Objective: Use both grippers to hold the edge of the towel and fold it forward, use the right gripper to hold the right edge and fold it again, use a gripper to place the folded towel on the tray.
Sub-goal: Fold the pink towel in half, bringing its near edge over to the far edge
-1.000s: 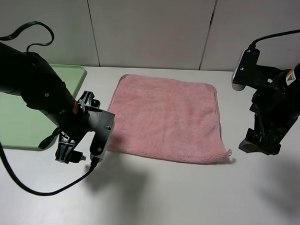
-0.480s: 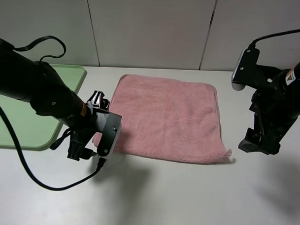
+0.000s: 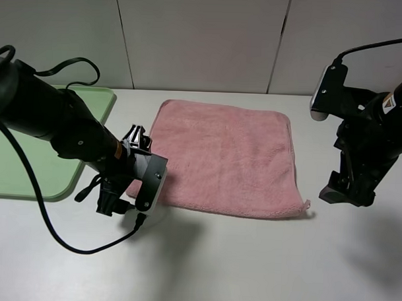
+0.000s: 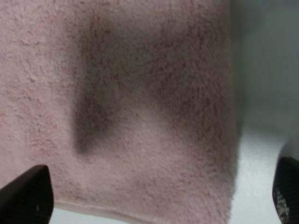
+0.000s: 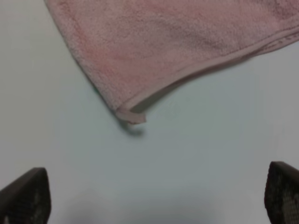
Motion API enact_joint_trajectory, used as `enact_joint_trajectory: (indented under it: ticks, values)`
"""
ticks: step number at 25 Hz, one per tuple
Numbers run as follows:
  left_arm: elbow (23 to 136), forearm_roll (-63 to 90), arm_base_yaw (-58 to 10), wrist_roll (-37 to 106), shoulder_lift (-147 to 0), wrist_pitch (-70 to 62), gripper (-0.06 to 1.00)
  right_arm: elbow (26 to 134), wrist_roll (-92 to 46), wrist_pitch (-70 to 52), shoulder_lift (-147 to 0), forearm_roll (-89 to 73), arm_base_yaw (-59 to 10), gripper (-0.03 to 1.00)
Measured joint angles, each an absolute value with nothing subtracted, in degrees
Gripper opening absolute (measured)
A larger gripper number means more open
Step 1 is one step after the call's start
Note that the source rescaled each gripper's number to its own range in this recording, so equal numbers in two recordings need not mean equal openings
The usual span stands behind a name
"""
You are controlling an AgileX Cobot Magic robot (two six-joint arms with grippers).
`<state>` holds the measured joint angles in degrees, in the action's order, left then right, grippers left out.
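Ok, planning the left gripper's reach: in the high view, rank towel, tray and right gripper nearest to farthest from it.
1. Towel, corner beneath the left gripper.
2. Tray, at the left edge.
3. Right gripper, far right.

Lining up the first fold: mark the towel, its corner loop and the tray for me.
towel (image 3: 224,154), exterior high view, middle of the pink cloth.
corner loop (image 5: 132,116), right wrist view, small tab at the corner tip.
tray (image 3: 3,173), exterior high view, bare green floor near its front rim.

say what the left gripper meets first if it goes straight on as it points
Probably the towel: its corner lies between the open fingers of the left gripper, though depth is unclear.
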<state>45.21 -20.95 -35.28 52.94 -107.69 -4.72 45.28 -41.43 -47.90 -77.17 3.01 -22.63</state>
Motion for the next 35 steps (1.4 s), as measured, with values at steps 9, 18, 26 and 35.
enact_joint_trajectory:
  ticks: [9,18,26,35]
  values:
    - [45.3,-21.0,-35.3,52.9,-107.9,-4.0,0.92,45.3,-47.1,-45.6,-77.2,0.6,-22.6,1.00]
    - [45.3,-21.0,-35.3,52.9,-107.9,-3.9,0.91,43.2,-50.3,-41.1,-83.1,-0.6,-22.6,1.00]
    - [45.3,-21.0,-35.3,52.9,-107.9,-3.8,0.91,40.8,-51.3,-34.7,-89.5,-1.5,-22.6,1.00]
    - [45.3,-21.0,-35.3,53.0,-107.9,-3.8,0.91,40.7,-51.5,-30.1,-95.8,-3.1,-22.6,1.00]
